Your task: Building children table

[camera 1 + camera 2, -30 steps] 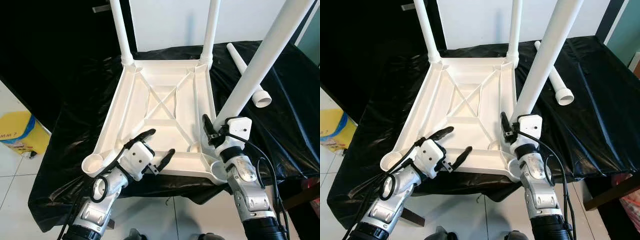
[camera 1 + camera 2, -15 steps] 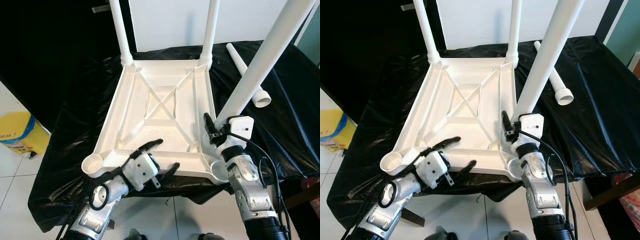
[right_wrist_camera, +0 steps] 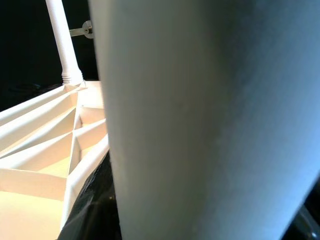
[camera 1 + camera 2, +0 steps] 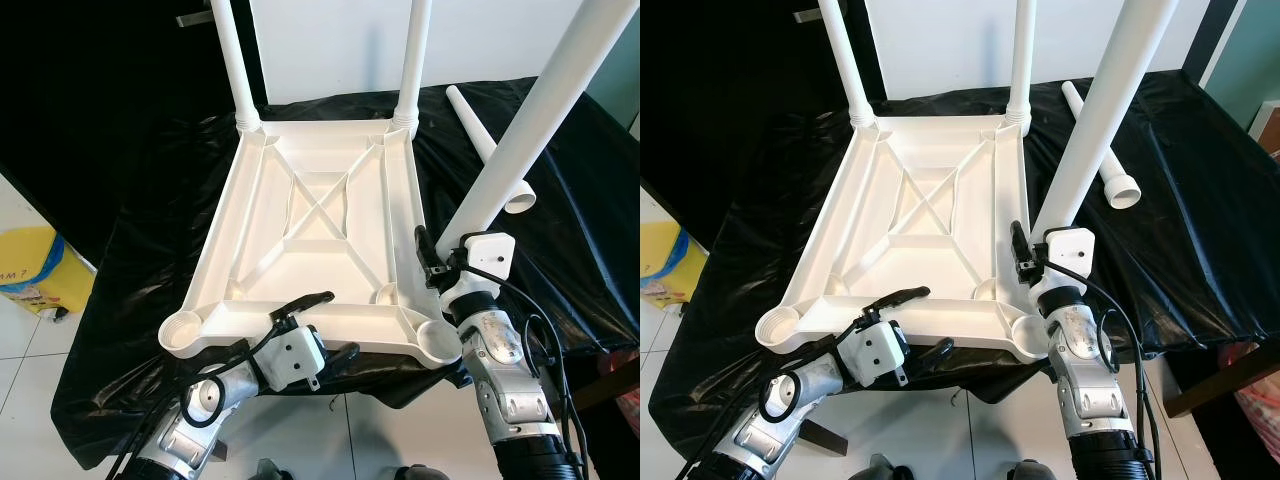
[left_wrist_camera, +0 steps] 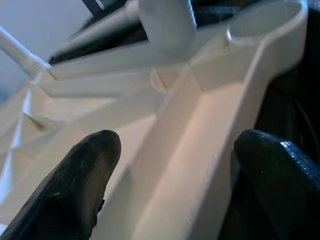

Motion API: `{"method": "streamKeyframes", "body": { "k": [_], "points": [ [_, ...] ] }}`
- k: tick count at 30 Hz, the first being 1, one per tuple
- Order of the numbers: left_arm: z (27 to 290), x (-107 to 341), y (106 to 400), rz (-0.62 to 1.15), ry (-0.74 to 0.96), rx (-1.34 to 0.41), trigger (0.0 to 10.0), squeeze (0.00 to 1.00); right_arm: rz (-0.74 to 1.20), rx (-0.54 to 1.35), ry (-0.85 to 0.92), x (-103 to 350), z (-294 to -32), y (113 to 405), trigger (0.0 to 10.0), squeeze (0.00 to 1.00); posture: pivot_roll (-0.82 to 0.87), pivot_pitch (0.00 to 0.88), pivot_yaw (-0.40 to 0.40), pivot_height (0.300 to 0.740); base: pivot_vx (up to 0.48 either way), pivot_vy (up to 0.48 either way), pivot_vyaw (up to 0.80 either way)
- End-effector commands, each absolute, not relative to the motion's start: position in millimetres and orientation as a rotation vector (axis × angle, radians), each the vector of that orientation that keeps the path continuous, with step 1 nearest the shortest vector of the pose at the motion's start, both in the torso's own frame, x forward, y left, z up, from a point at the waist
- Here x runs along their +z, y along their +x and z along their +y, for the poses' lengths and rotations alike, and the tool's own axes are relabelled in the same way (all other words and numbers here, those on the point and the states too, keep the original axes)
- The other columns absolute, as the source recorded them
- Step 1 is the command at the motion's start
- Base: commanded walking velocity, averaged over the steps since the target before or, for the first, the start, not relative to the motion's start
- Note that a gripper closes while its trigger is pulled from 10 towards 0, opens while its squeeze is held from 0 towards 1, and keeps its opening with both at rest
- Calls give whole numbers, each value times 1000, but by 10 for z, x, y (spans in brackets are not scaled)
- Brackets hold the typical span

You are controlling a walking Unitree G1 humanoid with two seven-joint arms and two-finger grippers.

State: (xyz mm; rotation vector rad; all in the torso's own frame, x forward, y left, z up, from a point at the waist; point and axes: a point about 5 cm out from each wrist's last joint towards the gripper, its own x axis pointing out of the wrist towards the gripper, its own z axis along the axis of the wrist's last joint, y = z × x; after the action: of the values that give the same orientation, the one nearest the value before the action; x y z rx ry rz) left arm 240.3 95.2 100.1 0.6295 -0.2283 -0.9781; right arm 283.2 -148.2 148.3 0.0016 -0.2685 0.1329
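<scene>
**Third leg hangs over its socket**

The tabletop (image 4: pixel 320 220) lies upside down on a black cloth (image 4: pixel 560 250), two legs already standing in its far corners. The right gripper (image 4: pixel 445 268) is clamped on a third leg (image 4: pixel 520 130), its fingers closed round the lower end, and the leg leans up and away to the right, its foot just above and beside the near right socket (image 4: pixel 437 338). It isn't in yet, by my reading.

The left gripper (image 4: pixel 320 325) is spread wide, one finger over the near rim of the tabletop and one below it, straddling the edge; the left wrist view shows the rim between the two black fingers (image 5: pixel 80 185) with daylight either side, so it grips nothing.

To do this well, that left gripper should close on the rim and steady the tabletop, the leg should be brought upright, centred on the socket, then pressed or twisted straight down.

A fourth leg (image 4: pixel 490 150) lies loose on the cloth off the right edge, clear of the work. The near left socket (image 4: pixel 183 330) waits open. A yellow box (image 4: pixel 35 275) sits on the floor, left.
</scene>
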Motion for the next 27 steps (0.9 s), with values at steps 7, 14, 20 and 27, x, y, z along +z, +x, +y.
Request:
{"method": "streamKeyframes", "body": {
  "k": [7, 14, 20, 27],
  "points": [
    [981, 861, 2569, -176, 711, -830, 10000, 0, -279, 136, 12, 1520, -1470, 2834, 10000, 0, -100, 79, 40, 740, 0, 0, 0],
    [1004, 929, 2804, -168, 725, -719, 10000, 0, -283, 134, 15, 1529, -1465, 2842, 10000, 0, -105, 75, 46, 740, 0, 0, 0],
    [1091, 1041, 3076, -161, 746, -609, 10000, 0, -290, 121, 18, 1540, -1475, 2828, 10000, 0, -119, 75, 62, 740, 0, 0, 0],
    [1106, 1061, 3142, -144, 701, -546, 10000, 0, -292, 110, 21, 1538, -1487, 2818, 10000, 0, -120, 82, 69, 740, 0, 0, 0]
  ]
}}
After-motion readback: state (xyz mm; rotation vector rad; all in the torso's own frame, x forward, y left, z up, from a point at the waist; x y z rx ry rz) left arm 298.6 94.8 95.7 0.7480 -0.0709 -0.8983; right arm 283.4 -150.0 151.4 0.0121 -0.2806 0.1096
